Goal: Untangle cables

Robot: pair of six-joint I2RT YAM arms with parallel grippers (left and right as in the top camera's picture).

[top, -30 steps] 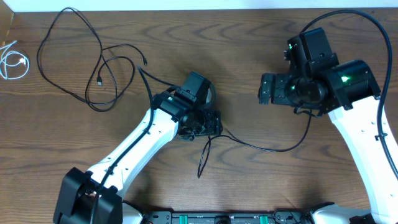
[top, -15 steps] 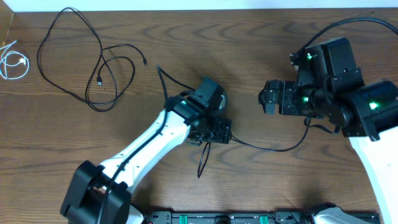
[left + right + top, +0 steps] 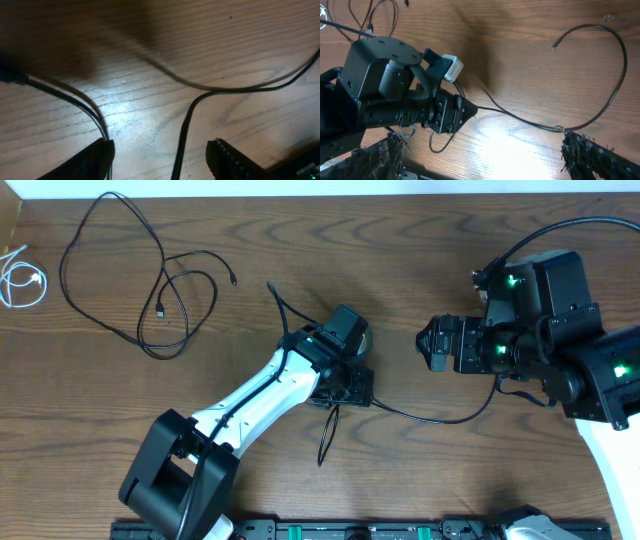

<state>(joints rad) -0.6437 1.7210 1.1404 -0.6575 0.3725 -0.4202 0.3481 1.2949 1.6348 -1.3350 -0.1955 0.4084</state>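
The left gripper point(image 3: 350, 388) hangs low over the middle of the table point(image 3: 400, 240), its jaws apart and pinching nothing. In the wrist view a strand of the black cable point(image 3: 182, 135) runs up between the fingers point(image 3: 90, 162); another dark strand lies just beside the finger at the left of that view, and whether both belong to one cord cannot be told. From the gripper this cable drops into a small loop toward the near edge, then sweeps right to the right gripper point(image 3: 432, 345); that one stands spread wide and empty, the cord passing just beside one fingertip. The second black cable point(image 3: 162, 310) lies in loose loops at the far left, well apart; the white cable point(image 3: 20, 280) is coiled at the left edge. The step in hand looks like taking hold of the middle cable to draw it straight.

To do it well, the left gripper should close on the one strand between its fingers and leave the neighbouring strand outside; catching both would drag a loop rather than open it. It should sit low enough that the thin cord cannot slip under the pads, yet not press into the wood. The pull should run away from the small loop, slowly, with the right gripper ready to take the far stretch; a fast tug may whip the free end across the other cords.
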